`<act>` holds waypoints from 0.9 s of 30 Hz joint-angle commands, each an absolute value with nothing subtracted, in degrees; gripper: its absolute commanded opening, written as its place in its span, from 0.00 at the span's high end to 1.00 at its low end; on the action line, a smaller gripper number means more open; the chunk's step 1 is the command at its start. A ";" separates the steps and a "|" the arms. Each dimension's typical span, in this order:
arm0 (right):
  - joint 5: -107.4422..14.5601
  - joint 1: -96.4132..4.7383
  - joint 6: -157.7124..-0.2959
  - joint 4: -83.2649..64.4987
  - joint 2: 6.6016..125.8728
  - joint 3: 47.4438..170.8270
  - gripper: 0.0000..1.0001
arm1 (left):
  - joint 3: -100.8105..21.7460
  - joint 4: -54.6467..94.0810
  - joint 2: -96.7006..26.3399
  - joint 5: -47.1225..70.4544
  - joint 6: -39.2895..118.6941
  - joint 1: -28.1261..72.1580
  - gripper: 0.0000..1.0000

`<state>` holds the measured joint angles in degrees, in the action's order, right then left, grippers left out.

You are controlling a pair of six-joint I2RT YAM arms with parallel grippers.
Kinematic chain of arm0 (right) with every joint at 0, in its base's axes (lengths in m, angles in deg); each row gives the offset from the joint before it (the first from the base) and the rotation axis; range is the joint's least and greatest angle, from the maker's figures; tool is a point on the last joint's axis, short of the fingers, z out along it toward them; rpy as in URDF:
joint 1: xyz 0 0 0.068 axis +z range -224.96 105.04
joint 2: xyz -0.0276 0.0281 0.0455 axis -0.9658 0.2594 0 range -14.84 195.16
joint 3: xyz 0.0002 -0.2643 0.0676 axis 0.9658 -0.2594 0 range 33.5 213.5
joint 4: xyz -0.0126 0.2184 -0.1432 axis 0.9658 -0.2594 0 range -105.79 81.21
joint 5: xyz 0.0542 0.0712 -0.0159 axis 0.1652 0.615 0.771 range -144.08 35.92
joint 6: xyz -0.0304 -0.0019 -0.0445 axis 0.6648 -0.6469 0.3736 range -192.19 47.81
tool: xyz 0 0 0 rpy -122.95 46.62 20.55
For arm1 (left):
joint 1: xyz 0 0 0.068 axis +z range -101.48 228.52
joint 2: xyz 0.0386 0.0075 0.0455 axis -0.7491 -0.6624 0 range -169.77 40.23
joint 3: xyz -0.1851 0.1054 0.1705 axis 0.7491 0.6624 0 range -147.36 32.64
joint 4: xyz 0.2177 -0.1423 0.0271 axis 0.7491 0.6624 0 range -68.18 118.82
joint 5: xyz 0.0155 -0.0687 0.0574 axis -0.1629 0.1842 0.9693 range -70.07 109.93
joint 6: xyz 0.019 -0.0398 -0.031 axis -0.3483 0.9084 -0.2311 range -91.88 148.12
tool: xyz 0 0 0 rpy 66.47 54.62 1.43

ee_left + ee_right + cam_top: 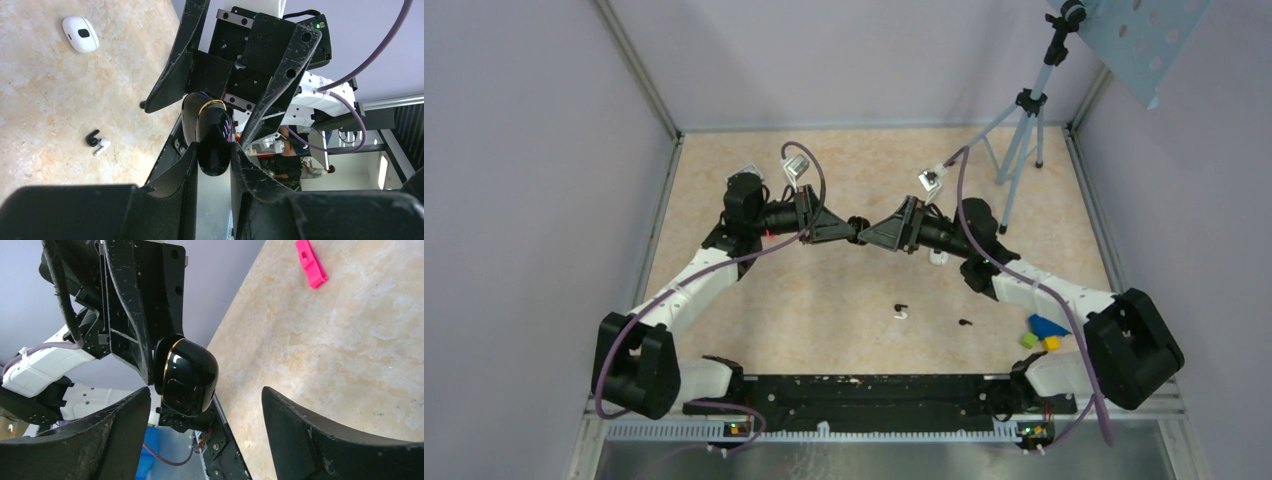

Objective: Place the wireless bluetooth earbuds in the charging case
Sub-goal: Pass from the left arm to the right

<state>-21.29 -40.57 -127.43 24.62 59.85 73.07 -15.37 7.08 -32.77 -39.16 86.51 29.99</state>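
Note:
My left gripper (214, 155) is shut on a glossy black charging case (212, 135) with a gold band and holds it above the middle of the table. In the top view the left gripper (839, 228) and the right gripper (879, 232) meet tip to tip. My right gripper (205, 392) is open, its fingers (115, 432) standing wide on either side of the black case (186, 375) without touching it. A black earbud (92, 137) and a white earbud (101, 146) lie together on the table (900, 312). Another black earbud (965, 322) lies to their right.
A white charging case (80, 34) lies shut on the table, under the right arm in the top view (938, 258). Coloured toy blocks (1044, 333) sit near the right arm's base. A tripod (1022, 135) stands at the back right. A pink piece (310, 262) lies on the table.

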 commanded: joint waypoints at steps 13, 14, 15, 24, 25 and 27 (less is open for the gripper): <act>-18.94 -40.07 -131.84 36.14 63.25 76.23 0.52 | -16.79 4.54 -31.04 -40.37 85.98 30.15 1.00; -19.00 -40.07 -132.24 36.62 63.32 76.03 0.57 | -16.76 4.54 -30.92 -40.22 85.99 30.15 1.00; -19.01 -40.07 -132.55 37.33 63.39 75.75 0.60 | -16.71 4.47 -30.92 -40.13 85.96 30.15 1.00; -18.57 -40.06 -134.50 40.11 63.79 74.04 1.00 | -16.80 3.79 -31.12 -41.97 86.16 30.22 0.61; -18.45 -40.07 -134.93 40.89 63.96 73.88 1.00 | -16.79 3.89 -30.93 -42.26 85.99 30.32 0.50; -18.08 -40.07 -135.78 42.75 64.33 73.47 1.00 | -16.90 4.36 -30.68 -42.40 85.59 30.48 0.31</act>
